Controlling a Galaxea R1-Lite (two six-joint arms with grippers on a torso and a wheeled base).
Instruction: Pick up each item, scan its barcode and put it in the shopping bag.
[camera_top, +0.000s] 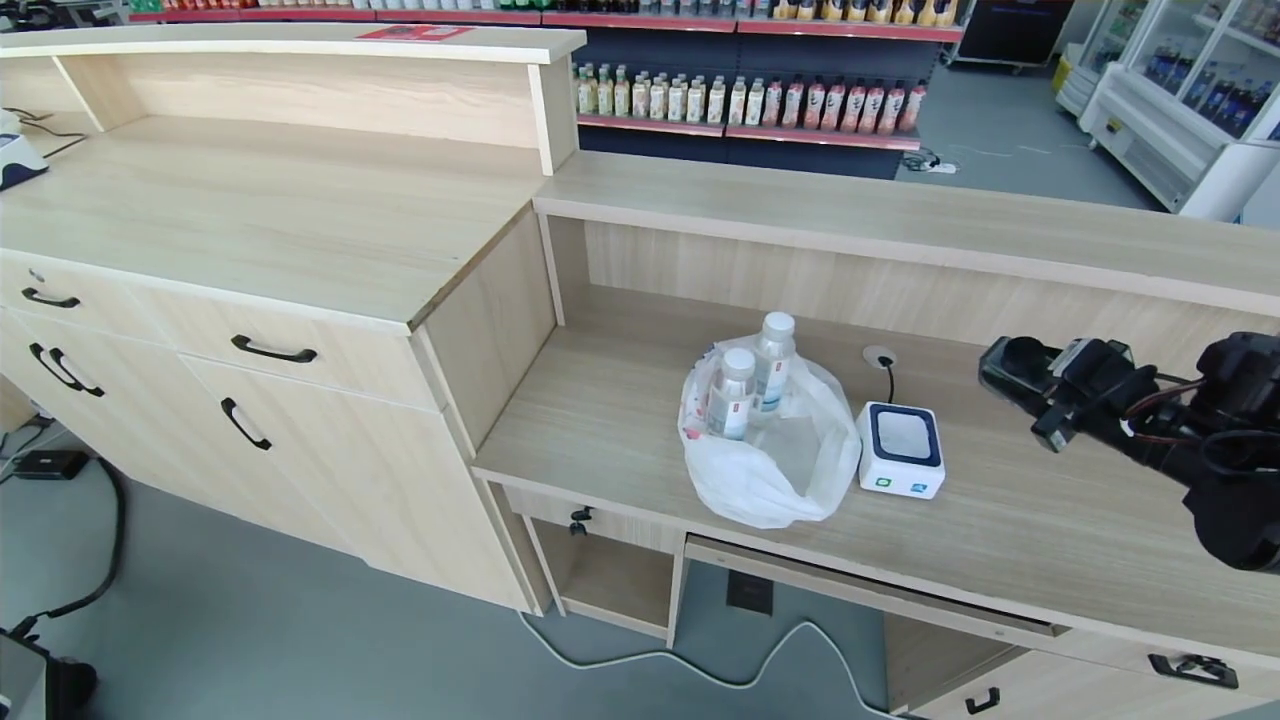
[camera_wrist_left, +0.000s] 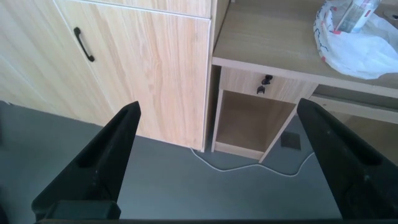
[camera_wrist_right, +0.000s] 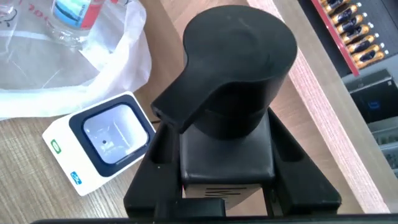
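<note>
A white shopping bag stands open on the low wooden desk, with two clear bottles upright inside. Just right of the bag sits the white barcode scanner with its dark-framed window. Right of the scanner and above the desk hangs my right gripper, shut on a black round-topped object. The right wrist view has the scanner and the bag beside that object. My left gripper is open, high over the floor beside the cabinet; the bag lies far off.
A taller counter with drawers and doors stands to the left of the desk. A raised back ledge runs behind the desk. The scanner's cable goes into a desk grommet. Shelves of bottles stand behind.
</note>
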